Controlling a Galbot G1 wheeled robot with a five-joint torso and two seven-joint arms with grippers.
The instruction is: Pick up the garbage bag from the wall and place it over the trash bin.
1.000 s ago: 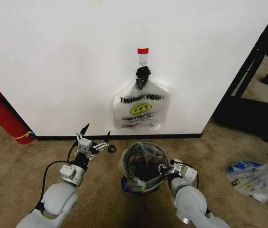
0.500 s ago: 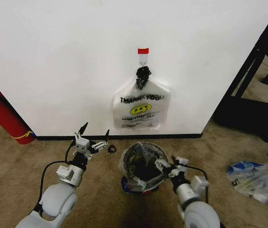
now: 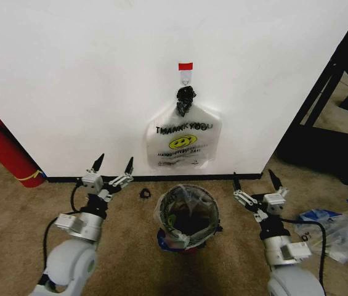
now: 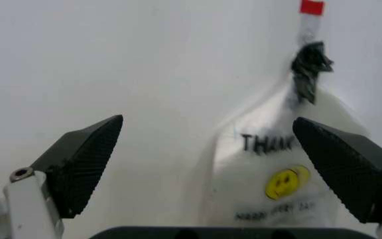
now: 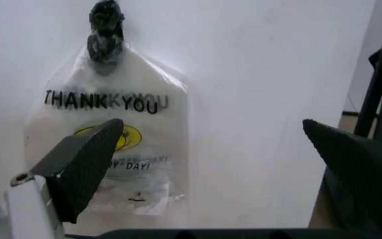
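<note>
Over the round black mesh trash bin (image 3: 187, 216) you have a thin translucent bag (image 3: 177, 209) already, both pincers (image 3: 111, 174) (image 3: 255, 187) spread and empty.

floor: brown carpet (image 3: 124, 246) | trash bin (image 3: 186, 216) at centre | small black ring (image 3: 144, 193) just left of bin | plastic bundle (image 3: 334, 231) well right | red extinguisher (image 3: 7, 154) far left

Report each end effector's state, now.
Left end effector: open, holding nothing, raised left of the trash bin.
Right end effector: open, holding nothing, raised right of the bin.
</note>
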